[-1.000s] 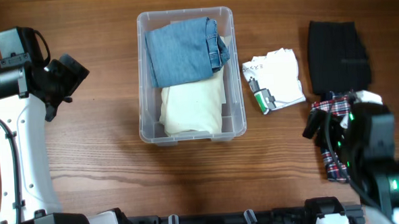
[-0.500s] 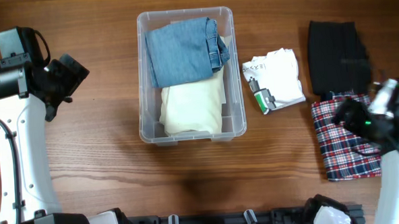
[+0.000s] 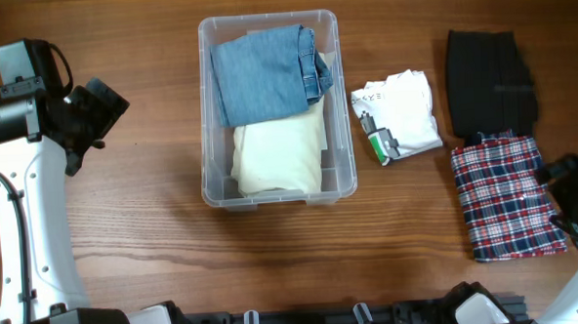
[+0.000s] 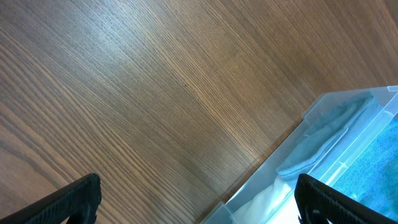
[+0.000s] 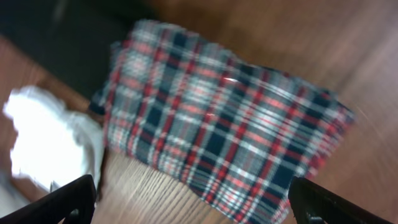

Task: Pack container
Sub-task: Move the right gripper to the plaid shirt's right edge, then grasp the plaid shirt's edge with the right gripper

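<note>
1. The left gripper (image 3: 99, 104) hangs over the bare desk (image 3: 155, 226), well to the left of the container. In its wrist view its jaws are spread wide with nothing in them.
2. The container (image 3: 208, 136) sits in the middle of the desk, toward the back. Folded blue jeans (image 3: 266, 75) fill its far half. A folded cream cloth (image 3: 281, 153) fills its near half.
3. Just to the right of the container lies a crumpled white shirt (image 3: 404, 108) with a tag on it.
4. Next comes a folded black cloth (image 3: 488, 75). A folded plaid cloth (image 3: 501, 197) touches its near edge.
5. The right gripper (image 3: 571, 184) is at the right side of the plaid cloth. Its jaws are wide apart and hold nothing.
6. I think the step now is to pick up the plaid cloth and put it in the container.
7. To do it well, come straight down over one edge of the fold. Pinch all the layers together so it does not fall open.
8. Lift it high enough to pass over the white shirt and the rim.
9. Lay it flat on top of the clothes inside, then let go. The stack is already tall, so a gentle press may help it stay in.
</note>
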